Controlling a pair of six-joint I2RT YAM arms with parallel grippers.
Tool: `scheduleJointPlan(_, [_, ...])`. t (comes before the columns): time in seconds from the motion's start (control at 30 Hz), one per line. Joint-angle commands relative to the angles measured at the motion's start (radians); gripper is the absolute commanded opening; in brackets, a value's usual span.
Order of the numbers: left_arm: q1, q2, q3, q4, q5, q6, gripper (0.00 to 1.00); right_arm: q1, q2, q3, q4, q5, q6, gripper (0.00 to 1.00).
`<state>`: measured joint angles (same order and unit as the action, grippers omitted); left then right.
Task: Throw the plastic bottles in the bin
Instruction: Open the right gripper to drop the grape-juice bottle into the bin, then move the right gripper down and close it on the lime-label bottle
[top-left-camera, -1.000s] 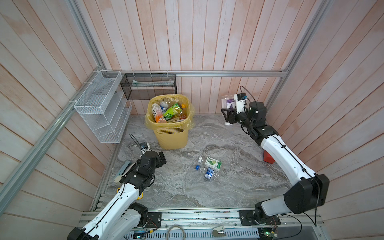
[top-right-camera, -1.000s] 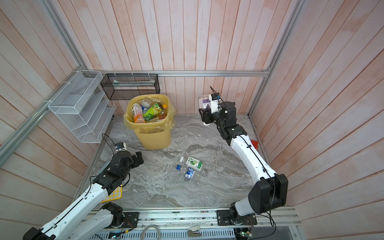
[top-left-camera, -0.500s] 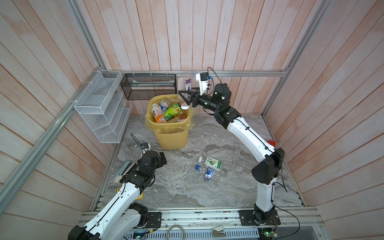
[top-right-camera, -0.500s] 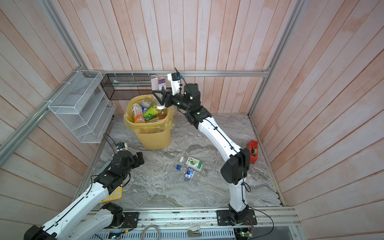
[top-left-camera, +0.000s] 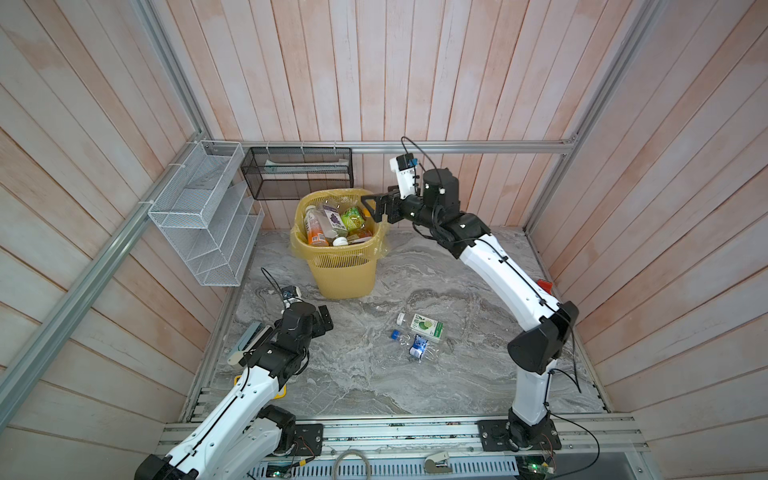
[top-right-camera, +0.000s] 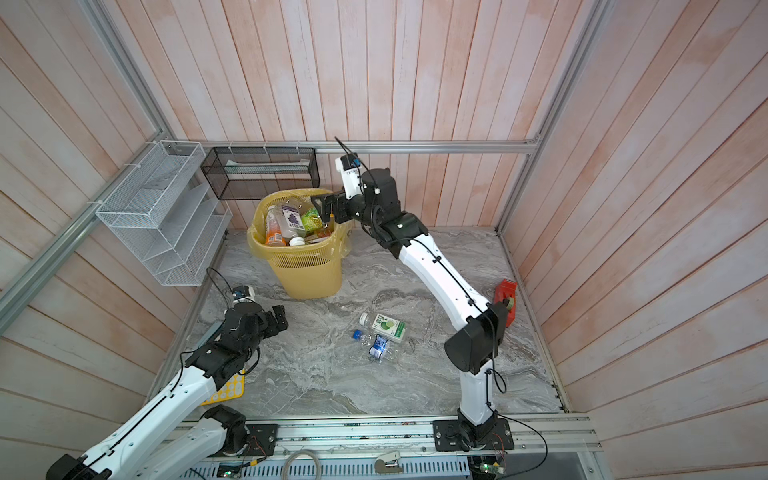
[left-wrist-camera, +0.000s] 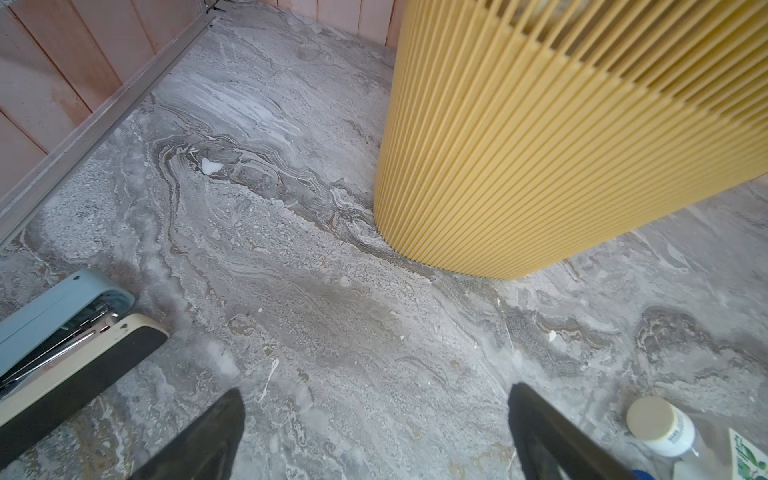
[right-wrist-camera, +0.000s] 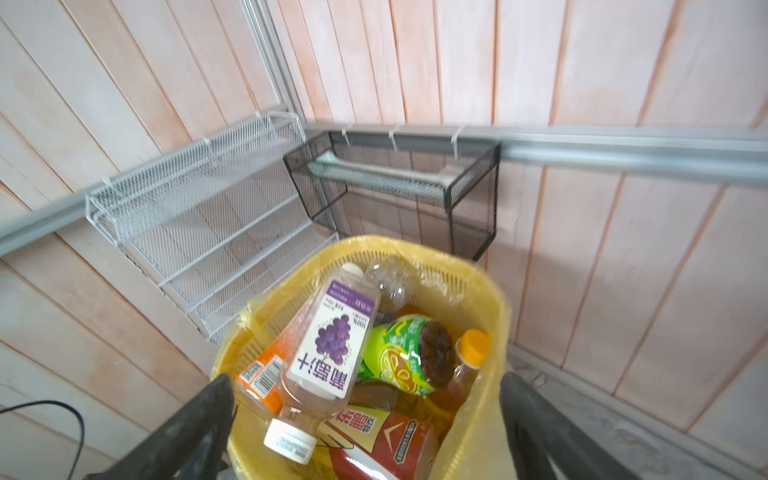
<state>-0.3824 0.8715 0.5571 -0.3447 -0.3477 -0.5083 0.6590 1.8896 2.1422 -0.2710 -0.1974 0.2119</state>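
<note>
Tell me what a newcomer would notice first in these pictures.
The yellow bin at the back, heaped with bright bottles, draws the eye. The right claw hangs open over its rim. On the floor lie a green-label bottle and a crushed bottle.

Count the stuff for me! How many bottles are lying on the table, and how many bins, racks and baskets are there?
Bottles lying out: 2, the white-capped bottle and the blue-capped bottle
Yellow bin: 1
White rack: 1
Black basket: 1
Total: 5
</note>
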Motion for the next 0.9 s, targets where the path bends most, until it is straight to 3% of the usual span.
scheduleJointPlan(0.0, [0.004,-0.001,0.008,0.001,0.007,0.005,1.0,-0.017,-0.088,-0.075,0.019,0.076,-0.051,1.0])
scheduleJointPlan(0.33, [-0.001,-0.051,-0.022,0.011,0.003,-0.001,1.0,-0.078,-0.407,-0.715,0.085,0.112,-0.032,1.0])
scheduleJointPlan(0.5, [-0.004,-0.062,-0.034,0.014,0.0,-0.001,1.0,-0.086,-0.506,-1.003,-0.013,0.117,-0.027,1.0])
scheduleJointPlan(0.67, [-0.006,-0.045,-0.031,0.03,0.018,0.007,1.0,-0.085,-0.538,-1.179,-0.094,0.144,-0.041,0.98])
scheduleJointPlan(0.87, [-0.013,-0.03,-0.028,0.034,0.026,0.007,1.0,-0.084,-0.534,-1.273,-0.147,0.1,-0.058,0.96])
